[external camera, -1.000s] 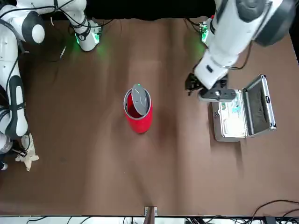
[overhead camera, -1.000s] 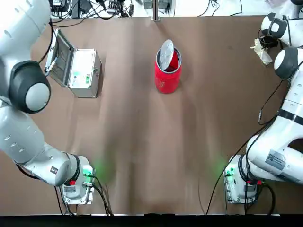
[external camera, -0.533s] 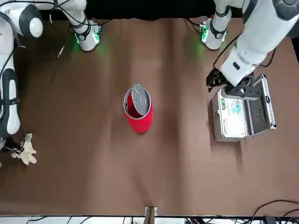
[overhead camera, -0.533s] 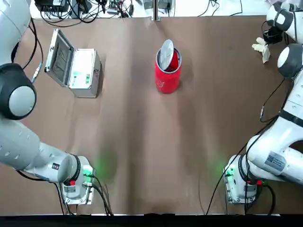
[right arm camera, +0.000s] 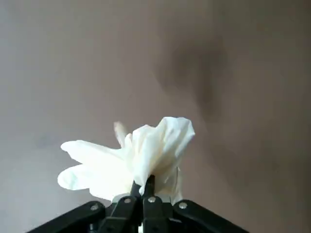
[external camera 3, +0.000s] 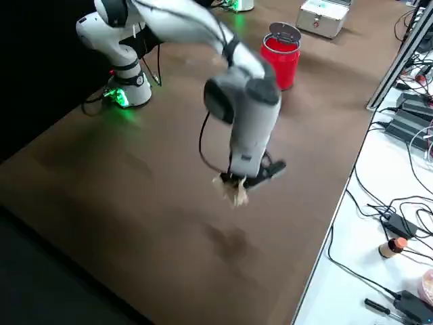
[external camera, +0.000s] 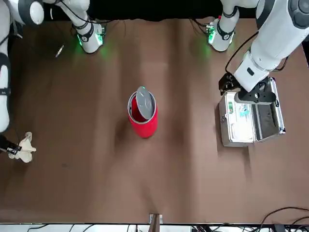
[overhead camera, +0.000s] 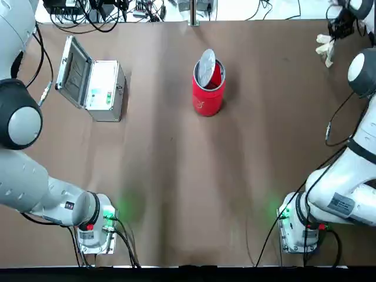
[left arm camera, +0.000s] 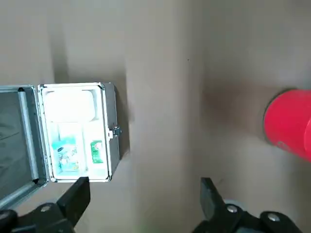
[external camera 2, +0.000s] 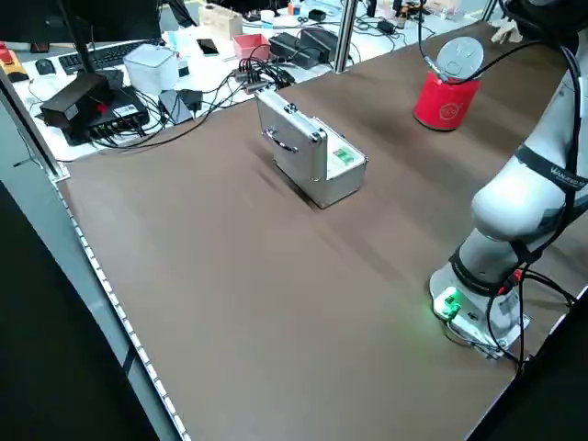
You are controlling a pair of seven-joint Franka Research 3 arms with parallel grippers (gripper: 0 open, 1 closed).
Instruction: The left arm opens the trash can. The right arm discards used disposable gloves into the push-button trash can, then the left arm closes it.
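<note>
On the surface (overhead camera: 176, 194), the open red trash can (overhead camera: 208, 97) stands toward twelve o'clock of the top view. The right end effector (right arm camera: 143, 182), at two o'clock, pinches the gloves (right arm camera: 131, 160); the left end effector (left arm camera: 146, 187), at ten, is spread wide.

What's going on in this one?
The robot is partway through throwing out used gloves. Its right gripper is closed on the gloves, holding them above the table's right side, away from the can. The red can stands with its lid up. The left gripper, open and empty, hangs near the silver case.
</note>
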